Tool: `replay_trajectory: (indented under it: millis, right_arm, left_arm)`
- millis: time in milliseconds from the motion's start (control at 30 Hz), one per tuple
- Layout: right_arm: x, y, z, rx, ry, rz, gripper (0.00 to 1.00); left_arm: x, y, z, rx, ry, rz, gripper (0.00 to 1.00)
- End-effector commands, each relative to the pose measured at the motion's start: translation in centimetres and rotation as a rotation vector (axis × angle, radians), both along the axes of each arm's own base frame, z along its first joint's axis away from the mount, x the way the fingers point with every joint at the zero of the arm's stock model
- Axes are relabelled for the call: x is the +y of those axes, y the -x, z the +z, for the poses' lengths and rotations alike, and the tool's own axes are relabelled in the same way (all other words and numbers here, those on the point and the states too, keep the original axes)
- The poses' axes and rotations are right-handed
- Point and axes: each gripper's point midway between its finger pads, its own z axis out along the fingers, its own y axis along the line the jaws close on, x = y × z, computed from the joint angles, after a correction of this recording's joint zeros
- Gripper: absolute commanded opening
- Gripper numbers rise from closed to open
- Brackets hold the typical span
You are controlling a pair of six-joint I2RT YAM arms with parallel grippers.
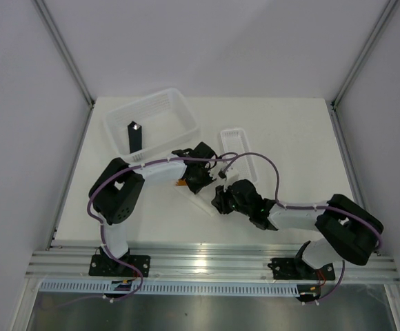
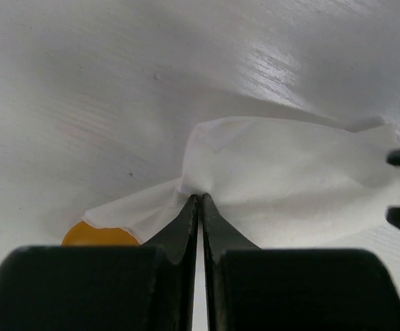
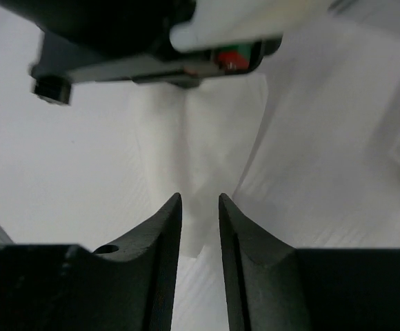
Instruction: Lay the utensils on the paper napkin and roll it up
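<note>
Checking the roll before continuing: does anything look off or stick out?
Yes. An orange utensil pokes out from under the crumpled paper napkin, beside the left fingers pinching it; the wrap looks loose and uneven.

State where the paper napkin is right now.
Top view: mid-table, on the near side of the white basket, beside the narrow tray. The paper napkin lies crumpled between the right gripper and the left gripper, which pinches its fold.
</note>
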Motion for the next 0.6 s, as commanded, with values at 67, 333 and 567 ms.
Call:
replay_trajectory:
  millis: [67, 333, 567]
  right_arm:
    - [1.9, -1.0, 0.0, -0.040, -0.029, 0.046, 0.33]
    - [1.6, -2.0, -1.7, -0.026, 0.018, 0.012, 0.33]
    - [1.7, -2.6, 3.2, -0.154, -0.009, 0.009, 0.33]
  left_arm:
    - [1.1, 0.7, -1.9, 0.038, -0.049, 0.008, 0.04]
    - [1.0, 0.7, -2.0, 0.041, -0.047, 0.004, 0.04]
    - [1.1, 0.8, -2.1, 0.043, -0.049, 0.001, 0.04]
